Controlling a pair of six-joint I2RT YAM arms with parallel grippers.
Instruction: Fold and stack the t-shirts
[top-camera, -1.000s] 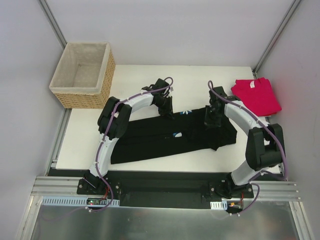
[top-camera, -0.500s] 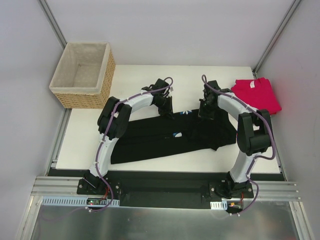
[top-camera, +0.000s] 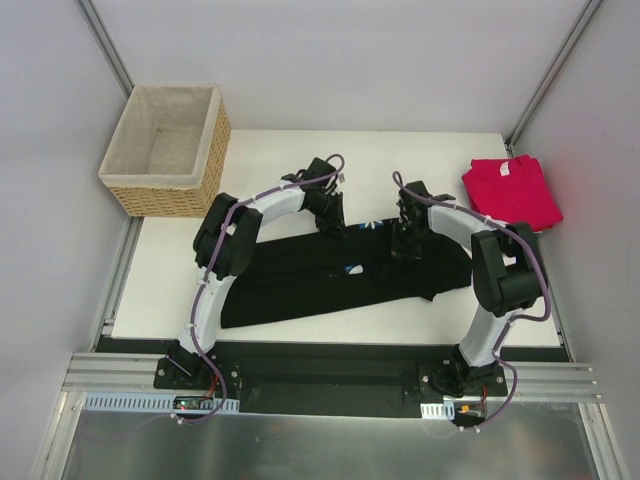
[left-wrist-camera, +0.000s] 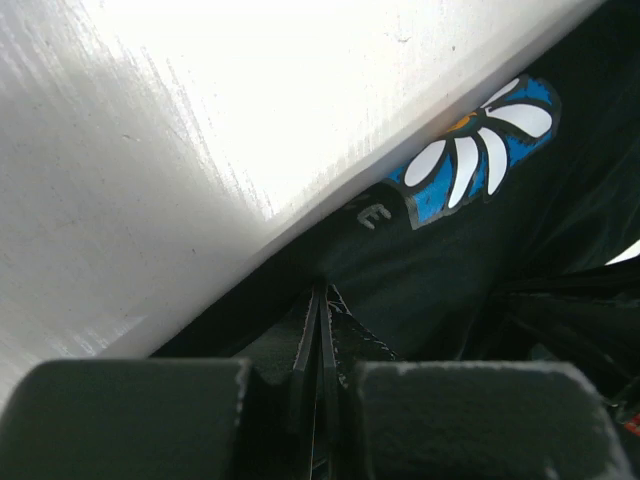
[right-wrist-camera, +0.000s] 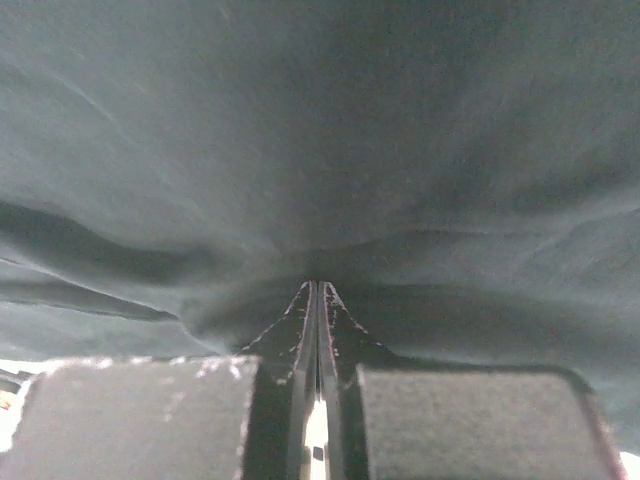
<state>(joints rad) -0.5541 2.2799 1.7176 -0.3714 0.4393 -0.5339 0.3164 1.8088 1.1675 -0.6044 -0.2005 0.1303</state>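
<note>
A white table (top-camera: 300, 160) sits between plain pale grey walls (top-camera: 350, 60), with aluminium posts (top-camera: 105, 45) slanting up at the back corners. A wicker basket (top-camera: 170, 190) with pale lining stands at its far left corner. Aluminium rails (top-camera: 100, 375) and a shiny metal sheet (top-camera: 300, 450) lie along the near edge

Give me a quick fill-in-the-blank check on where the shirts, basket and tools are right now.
1. The left tool and right tool are each ____ on the black shirt.
2. The red shirt lies at the table's far ____ corner.
3. The basket stands by the table's far ____ corner.
4. The daisy print sits on a ____ patch.
Missing words: shut; right; left; blue.
</note>
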